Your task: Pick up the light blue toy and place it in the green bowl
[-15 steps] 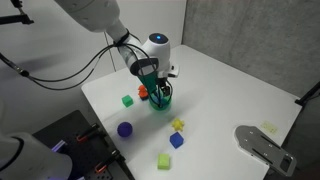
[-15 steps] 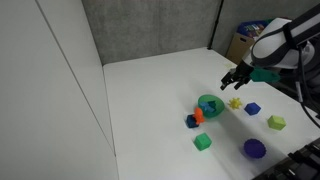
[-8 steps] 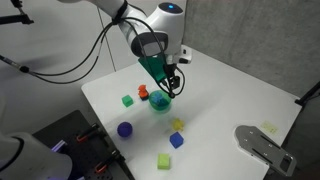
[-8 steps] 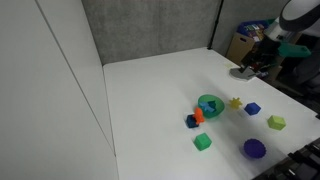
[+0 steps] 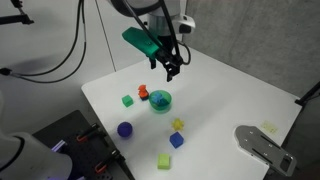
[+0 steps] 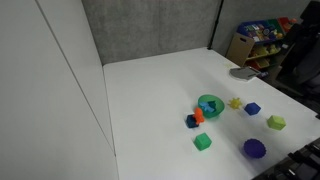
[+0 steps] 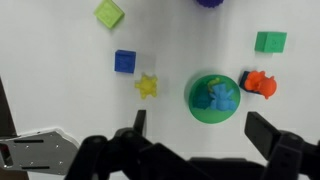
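The light blue toy [image 7: 215, 97] lies inside the green bowl [image 7: 197, 108], seen from above in the wrist view. The bowl also shows in both exterior views [image 5: 161, 100] [image 6: 210, 104]. My gripper [image 7: 201, 127] is open and empty, high above the table with its two fingers spread. In an exterior view the gripper [image 5: 171, 68] hangs well above the bowl. It is hidden at the frame edge in the other exterior view.
An orange toy [image 7: 260, 82] touches the bowl's side. A yellow star [image 7: 148, 87], dark blue cube [image 7: 125, 61], green cube [image 7: 270, 41], lime cube [image 7: 109, 13] and purple ball [image 5: 125, 129] lie around on the white table [image 5: 220, 95].
My gripper rose from just over the bowl to well above it, empty, and moved out of one exterior view. The light blue toy stays in the bowl.
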Robot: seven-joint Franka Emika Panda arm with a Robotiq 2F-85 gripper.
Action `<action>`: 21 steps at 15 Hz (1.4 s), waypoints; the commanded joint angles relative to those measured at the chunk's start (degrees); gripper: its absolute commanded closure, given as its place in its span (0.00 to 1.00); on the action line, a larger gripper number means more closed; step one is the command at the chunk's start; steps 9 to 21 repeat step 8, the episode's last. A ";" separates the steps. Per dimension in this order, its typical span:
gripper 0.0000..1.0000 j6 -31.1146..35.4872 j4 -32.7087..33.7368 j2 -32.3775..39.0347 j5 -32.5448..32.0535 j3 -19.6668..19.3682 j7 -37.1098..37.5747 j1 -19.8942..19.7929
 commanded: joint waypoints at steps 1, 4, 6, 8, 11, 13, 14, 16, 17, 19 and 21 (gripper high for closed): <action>0.00 -7.13 -0.06 -5.44 -3.45 -2.06 -3.69 1.79; 0.00 -9.28 0.16 -7.51 -5.33 -2.74 -4.45 2.47; 0.00 -8.16 0.07 -6.75 -4.68 -2.94 -2.93 2.85; 0.00 -8.32 0.03 -7.05 -4.80 -3.02 -3.03 2.91; 0.00 -8.32 0.03 -7.05 -4.80 -3.02 -3.03 2.91; 0.00 -8.32 0.03 -7.05 -4.80 -3.02 -3.03 2.91; 0.00 -8.32 0.03 -7.05 -4.80 -3.02 -3.03 2.91; 0.00 -8.32 0.03 -7.05 -4.80 -3.02 -3.03 2.91; 0.00 -8.32 0.03 -7.05 -4.80 -3.02 -3.03 2.91; 0.00 -8.32 0.03 -7.05 -4.80 -3.02 -3.03 2.91; 0.00 -8.32 0.03 -7.05 -4.80 -3.02 -3.03 2.91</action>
